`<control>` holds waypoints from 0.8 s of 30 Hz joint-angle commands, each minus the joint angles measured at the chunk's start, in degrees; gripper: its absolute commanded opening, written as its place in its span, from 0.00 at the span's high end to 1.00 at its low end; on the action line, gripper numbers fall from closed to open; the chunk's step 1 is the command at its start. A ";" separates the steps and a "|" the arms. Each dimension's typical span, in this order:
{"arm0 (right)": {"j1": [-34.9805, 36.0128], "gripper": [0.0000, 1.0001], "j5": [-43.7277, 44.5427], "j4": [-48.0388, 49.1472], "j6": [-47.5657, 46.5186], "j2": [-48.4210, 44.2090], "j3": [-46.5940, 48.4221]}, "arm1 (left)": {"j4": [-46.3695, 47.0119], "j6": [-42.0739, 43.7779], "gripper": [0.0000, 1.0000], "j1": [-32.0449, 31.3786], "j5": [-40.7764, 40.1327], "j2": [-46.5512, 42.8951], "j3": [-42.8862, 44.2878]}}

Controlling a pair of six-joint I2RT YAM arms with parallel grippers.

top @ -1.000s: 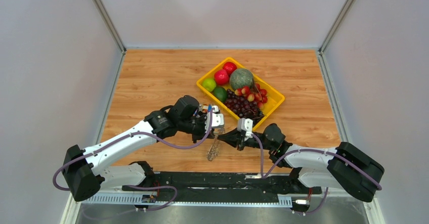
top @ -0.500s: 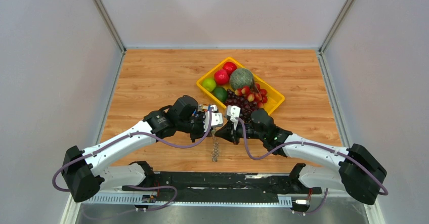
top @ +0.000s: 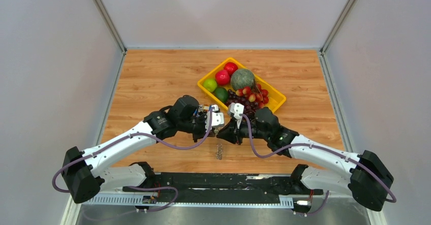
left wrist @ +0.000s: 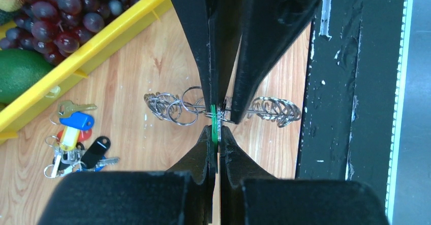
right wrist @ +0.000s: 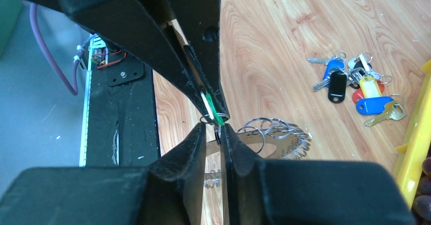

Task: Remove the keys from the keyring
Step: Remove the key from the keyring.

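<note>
left gripper (left wrist: 215,132): fingers pressed together, clamped on the green tag (left wrist: 216,119); held over the near-middle of the table (top: 152,77)
right gripper (right wrist: 214,129): tip to tip with the left one; jaws a narrow slit apart, tips right at the tag and a small ring; a strip of wood shows between the fingers in the right wrist view
keyring (left wrist: 202,114): flat metal band by the tag, held off the table at the two grippers; most of its loop hidden by the fingers and the small rings
small rings (left wrist: 170,107): silver, bunched in two clusters on the band, one on each side of the tag in the left wrist view; from above a short silver bunch hangs below the fingertips, near the front edge of the wood; whether the lowest ones touch the table, cannot tell
coloured key bunch (right wrist: 356,85): blue, red, yellow and black heads, flat on the wood just beside the tray, well apart from the grippers
yellow tray (top: 278,103): set at an angle behind the grippers
tray contents: dark grapes (top: 244,108) at the near end; melon (top: 242,78), two red fruits, two green ones behind
</note>
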 commanded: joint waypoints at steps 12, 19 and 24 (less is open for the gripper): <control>0.11 0.65 5.29 13.59 -0.14 -9.59 -7.97 | 2.32 0.78 1.00 -0.71 3.26 -0.64 0.21; 0.03 0.69 6.80 19.08 -0.23 -11.22 -14.52 | 2.34 0.80 1.00 -0.71 3.41 -0.76 0.27; 0.10 0.70 5.04 23.72 -1.02 -9.07 -16.48 | 2.32 0.79 1.00 -0.67 3.51 -0.83 0.28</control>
